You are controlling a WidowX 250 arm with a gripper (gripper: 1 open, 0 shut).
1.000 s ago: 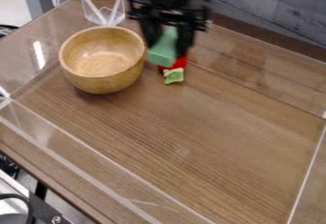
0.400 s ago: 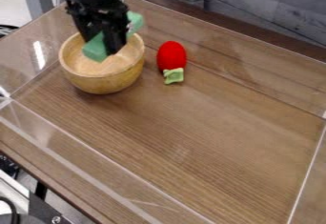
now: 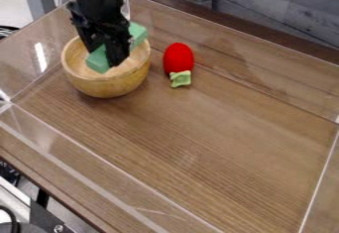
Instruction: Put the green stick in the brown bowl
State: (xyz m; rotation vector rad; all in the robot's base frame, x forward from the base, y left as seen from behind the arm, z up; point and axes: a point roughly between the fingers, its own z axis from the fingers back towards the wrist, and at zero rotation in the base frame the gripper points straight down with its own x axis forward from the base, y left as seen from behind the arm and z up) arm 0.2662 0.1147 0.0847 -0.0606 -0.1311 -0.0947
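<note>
The brown bowl (image 3: 109, 86) sits at the back left of the wooden table. My black gripper (image 3: 105, 52) hangs right over the bowl, shut on the green stick (image 3: 99, 63). The stick is tilted: its lower end dips inside the bowl's rim and its upper end pokes out to the right behind the fingers. Whether the stick touches the bowl's floor I cannot tell.
A red strawberry-like toy (image 3: 177, 57) with a small green leaf lies just right of the bowl. Clear plastic walls (image 3: 40, 143) fence the table on all sides. Bare wood spreads across the front and right.
The gripper carried the green stick leftward from above the strawberry toy to over the bowl, then sank a little so the stick's lower end is inside the rim.
</note>
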